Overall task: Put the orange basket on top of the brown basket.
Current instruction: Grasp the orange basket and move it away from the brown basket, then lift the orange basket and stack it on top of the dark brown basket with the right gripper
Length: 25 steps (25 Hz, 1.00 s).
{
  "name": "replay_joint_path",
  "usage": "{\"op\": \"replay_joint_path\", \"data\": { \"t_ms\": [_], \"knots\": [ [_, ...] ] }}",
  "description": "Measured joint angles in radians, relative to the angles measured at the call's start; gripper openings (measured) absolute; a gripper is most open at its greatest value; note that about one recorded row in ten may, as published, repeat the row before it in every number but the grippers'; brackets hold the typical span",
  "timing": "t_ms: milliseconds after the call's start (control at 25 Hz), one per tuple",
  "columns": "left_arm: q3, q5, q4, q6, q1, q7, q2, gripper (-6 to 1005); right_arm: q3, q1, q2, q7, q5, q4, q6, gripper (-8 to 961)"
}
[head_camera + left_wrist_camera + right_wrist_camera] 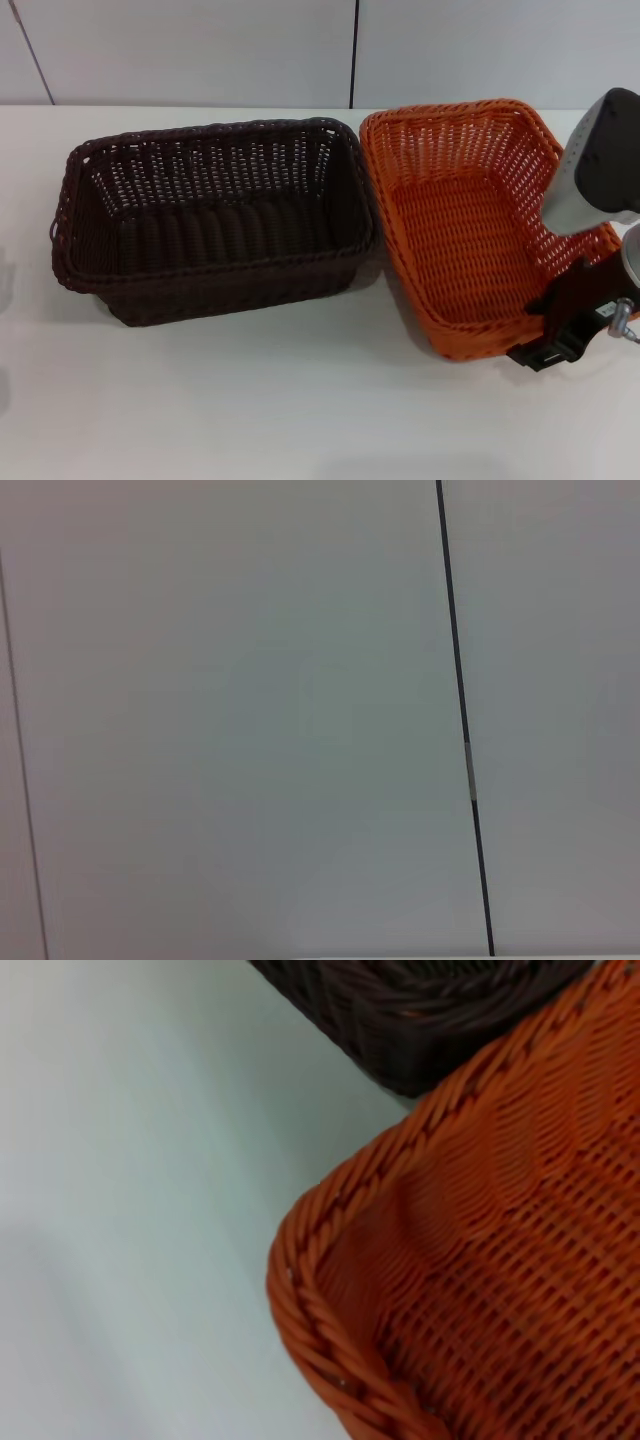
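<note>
The orange basket stands upright on the white table at the right. Its left side is close against the brown basket, which sits upright at centre left. Both are empty. My right gripper is at the middle of the near side of the orange basket, right at the braided rim. The right wrist view looks closely at a rounded corner of the orange basket, with an edge of the brown basket beyond it. My left arm does not show in the head view.
The white table stretches bare in front of both baskets. A pale panelled wall with a dark seam runs behind the table. It fills the left wrist view.
</note>
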Motion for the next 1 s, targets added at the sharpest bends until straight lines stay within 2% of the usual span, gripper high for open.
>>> {"op": "replay_joint_path", "data": {
  "t_ms": [40,320,520,560,800,1000],
  "knots": [
    [0.0,0.0,-0.001,0.001,0.002,0.0,0.0,722,-0.001,0.007,-0.001,0.019,-0.007,0.001,-0.003,771],
    [0.0,0.0,0.003,0.006,0.005,0.0,0.002,722,-0.007,0.004,-0.001,0.09,-0.051,-0.06,-0.014,499],
    [-0.001,0.001,0.004,0.008,0.006,0.0,0.004,722,-0.026,-0.018,0.001,0.161,-0.053,-0.201,-0.037,331],
    [-0.001,0.002,0.004,0.009,0.006,0.0,0.004,722,-0.024,-0.02,0.001,0.191,-0.055,-0.263,-0.049,302],
    [-0.002,0.003,0.005,0.019,0.008,0.0,0.004,722,-0.021,-0.01,-0.001,0.23,-0.067,-0.415,-0.054,274],
    [-0.002,0.003,0.005,0.021,0.008,0.0,0.004,722,-0.028,0.016,0.0,0.237,-0.067,-0.449,-0.043,249]
  ]
}}
